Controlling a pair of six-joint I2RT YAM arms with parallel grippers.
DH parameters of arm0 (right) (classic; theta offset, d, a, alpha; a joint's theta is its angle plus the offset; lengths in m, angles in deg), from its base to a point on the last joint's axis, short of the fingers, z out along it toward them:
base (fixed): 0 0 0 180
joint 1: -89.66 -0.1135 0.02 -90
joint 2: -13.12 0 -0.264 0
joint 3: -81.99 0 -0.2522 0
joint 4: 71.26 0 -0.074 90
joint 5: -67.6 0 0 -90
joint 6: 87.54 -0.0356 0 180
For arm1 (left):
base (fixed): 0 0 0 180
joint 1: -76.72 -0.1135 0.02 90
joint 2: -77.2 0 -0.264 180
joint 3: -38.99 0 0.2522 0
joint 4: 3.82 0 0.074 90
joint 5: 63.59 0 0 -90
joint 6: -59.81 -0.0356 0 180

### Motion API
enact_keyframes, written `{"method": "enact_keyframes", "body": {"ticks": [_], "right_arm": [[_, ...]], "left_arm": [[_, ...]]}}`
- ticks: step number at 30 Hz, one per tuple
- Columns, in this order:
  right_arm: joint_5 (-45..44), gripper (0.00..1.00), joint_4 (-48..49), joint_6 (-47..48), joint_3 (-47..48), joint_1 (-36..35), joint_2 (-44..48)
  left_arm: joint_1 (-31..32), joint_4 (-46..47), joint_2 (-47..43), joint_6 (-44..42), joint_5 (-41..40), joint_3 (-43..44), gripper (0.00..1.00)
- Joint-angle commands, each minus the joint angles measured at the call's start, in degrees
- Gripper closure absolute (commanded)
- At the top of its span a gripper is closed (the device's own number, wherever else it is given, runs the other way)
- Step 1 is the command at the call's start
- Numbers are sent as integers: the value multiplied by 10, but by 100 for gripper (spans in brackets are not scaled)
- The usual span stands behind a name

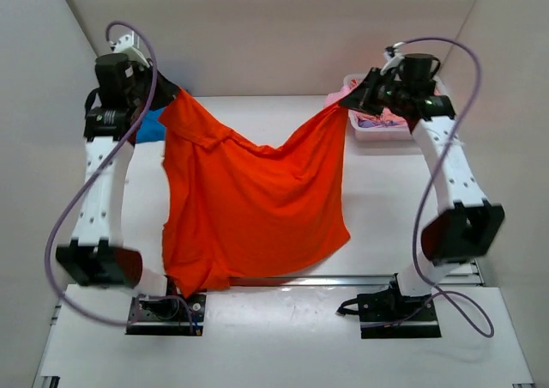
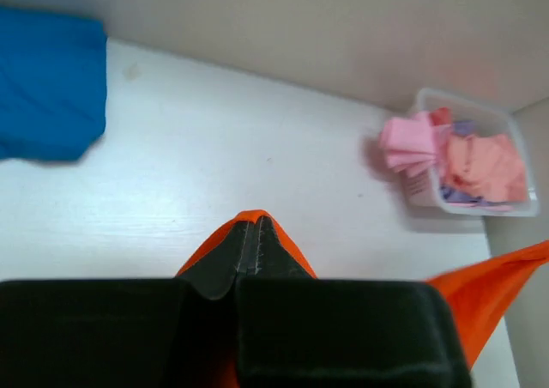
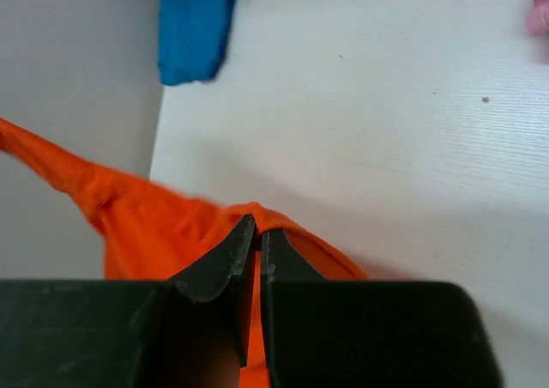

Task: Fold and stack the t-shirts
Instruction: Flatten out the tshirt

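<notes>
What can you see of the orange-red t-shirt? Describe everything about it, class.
The orange-red t-shirt is soft, plain cloth, unfolded and wrinkled, held up in the air. The left gripper is shut on one upper corner and the right gripper on the other, so its top edge sags between them. Its lower part drapes down towards the near edge of the table.
</notes>
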Motion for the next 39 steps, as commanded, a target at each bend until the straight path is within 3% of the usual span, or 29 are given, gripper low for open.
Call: {"method": "enact_keyframes", "body": {"ticks": [1,3,6,7,8,11,14,15,19,21,24,27,30,35,39], "right_arm": [[-26,100,-5,38,88,-22,-56],[-31,100,-61,53,219,-29,-144],[-33,100,-160,77,470,-41,-271],[-16,100,-178,75,547,-36,-303],[2,100,-176,55,560,-16,-309],[37,100,-127,40,470,9,-262],[43,100,-37,36,285,27,-181],[61,100,-28,26,267,39,-165],[37,100,-60,66,208,39,-134],[26,100,-50,72,140,38,-98],[5,100,3,69,-39,38,-12],[-93,100,23,84,-217,11,70],[-195,100,37,90,-336,-9,162],[-292,100,19,110,-426,-46,298],[-358,100,3,137,-413,-86,330]], "left_arm": [[-31,11,35,-7,42,23,100],[-38,-5,100,-30,37,80,100],[-52,-96,211,-44,43,311,100],[-63,-79,201,-20,64,305,100],[-80,-40,190,-12,69,274,100],[-99,-8,159,12,111,269,100],[-92,-20,123,-2,100,242,100],[-86,-25,103,-6,98,218,100],[-63,-8,-8,-16,74,79,100],[-31,11,-66,-20,49,-43,100],[15,30,-166,-12,10,-198,100],[52,28,-243,-1,-20,-323,100],[78,1,-300,-12,-44,-402,100],[108,-38,-344,-36,-80,-477,100],[93,-13,-341,-26,-49,-486,100]]}}
